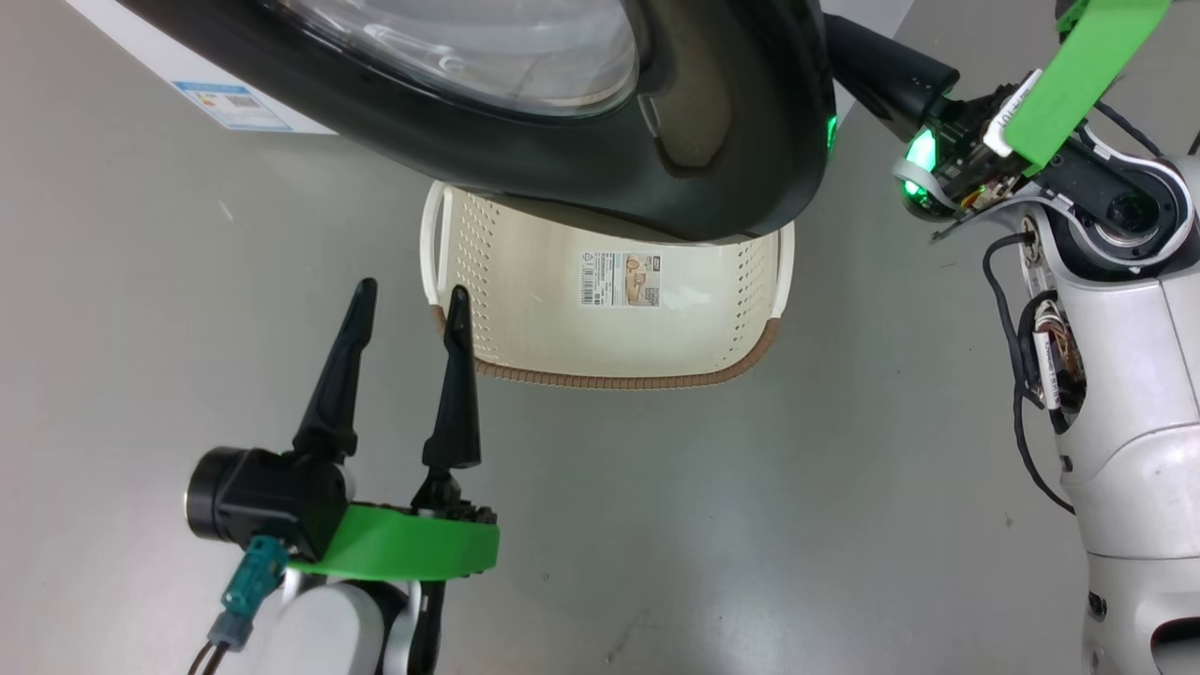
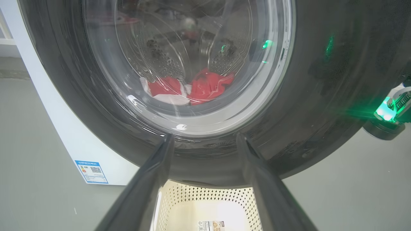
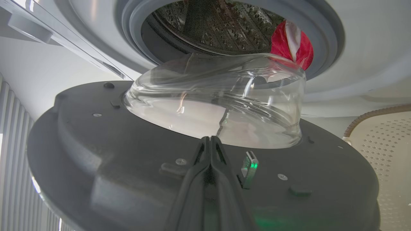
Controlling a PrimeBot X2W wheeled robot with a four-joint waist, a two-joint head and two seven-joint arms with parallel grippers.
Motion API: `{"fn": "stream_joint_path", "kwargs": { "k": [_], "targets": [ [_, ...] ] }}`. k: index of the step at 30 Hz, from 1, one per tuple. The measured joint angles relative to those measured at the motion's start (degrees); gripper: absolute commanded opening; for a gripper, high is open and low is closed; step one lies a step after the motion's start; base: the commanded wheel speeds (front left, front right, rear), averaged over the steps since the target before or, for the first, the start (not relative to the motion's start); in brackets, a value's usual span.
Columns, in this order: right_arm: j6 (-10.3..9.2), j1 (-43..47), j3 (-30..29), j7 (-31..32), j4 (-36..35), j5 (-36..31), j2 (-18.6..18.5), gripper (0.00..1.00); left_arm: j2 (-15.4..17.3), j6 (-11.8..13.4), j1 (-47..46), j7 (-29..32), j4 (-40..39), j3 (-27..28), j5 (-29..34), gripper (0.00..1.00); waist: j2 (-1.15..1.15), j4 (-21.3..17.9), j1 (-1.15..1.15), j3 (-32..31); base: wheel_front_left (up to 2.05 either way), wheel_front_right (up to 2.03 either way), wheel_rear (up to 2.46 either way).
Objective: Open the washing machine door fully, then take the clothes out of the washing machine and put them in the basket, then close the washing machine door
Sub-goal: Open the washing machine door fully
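Grey floor [image 1: 750, 525]. Near left: left gripper [image 1: 412, 289] spread wide, empty, just beside the basket [image 1: 609, 378] rim. Basket sits under the part-open washing machine door [image 1: 741, 141]. Right gripper [image 3: 210, 139] pinched closed at the door's inner face. Far: red clothes [image 2: 196, 89] inside the drum [image 3: 224, 29].

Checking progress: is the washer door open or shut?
Partly open: the washing machine door stands off the rubber ring, red clothes showing past it.

The right jaws are pressed together, tips at the foot of the glass bowl [image 3: 218, 106] on the washing machine door [image 3: 112, 154]. Beyond, in the open drum [image 3: 218, 25] mouth, red-and-white clothes [image 3: 292, 45] show; the basket [image 3: 379, 147] sits far right.
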Motion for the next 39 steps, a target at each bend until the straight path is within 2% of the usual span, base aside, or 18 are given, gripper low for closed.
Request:
{"fn": "stream_joint_path", "kwargs": {
  "k": [16, 39],
  "targets": [
    [0.00, -0.1, 1.6, 4.6, -2.3, 2.4, -0.4, 0.00, 0.0, 0.1, -1.0, 0.0, 0.3, -0.1, -0.4, 1.00, 0.00, 0.2, 0.00, 0.1, 0.00, 0.00, 0.00],
    [-0.01, 9.4, 5.6, 5.7, -4.6, 4.3, -0.4, 0.00, 0.0, 0.4, 0.0, 0.0, 0.5, -0.1, -1.0, 1.00, 0.00, 2.9, 0.00, -4.3, 0.00, 0.00, 0.00]
  ]
}}
